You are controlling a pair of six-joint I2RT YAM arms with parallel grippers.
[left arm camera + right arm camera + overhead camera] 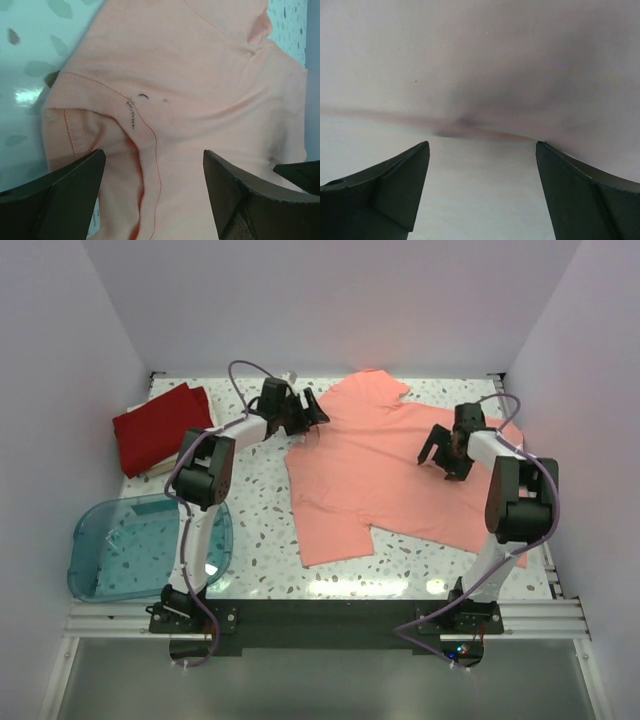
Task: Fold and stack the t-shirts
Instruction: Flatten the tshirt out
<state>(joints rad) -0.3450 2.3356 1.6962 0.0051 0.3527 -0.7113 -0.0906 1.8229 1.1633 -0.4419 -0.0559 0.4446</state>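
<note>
Both grippers stand wide open with nothing between their fingers, and every place below is given from the salmon-pink t-shirt (370, 475), which lies spread out and unfolded on the speckled table (255, 525).

Far to the left of that shirt, and nearer the arm bases, sits the translucent blue tub (95, 540); the left arm's upright link crosses in front of its right rim. Left of the shirt and further back lies the deep red t-shirt (160, 428), folded into a flat packet and well apart from the pink cloth. A sliver of cream-white cloth (158, 471) shows under its near edge; how much lies beneath cannot be told.

At the shirt's far left corner hangs the left gripper (308, 420). In the left wrist view the left gripper (154, 155) straddles the neckline, with the edge and a curved seam of the pink cloth (200, 75) running between its dark fingers (65, 185). Whether the tips touch the cloth cannot be told.

Over the shirt's right part, near its right edge, the right gripper (445, 462) points downward. The right wrist view shows the right gripper (482, 145) against a pale, blurred surface that cannot be made out
</note>
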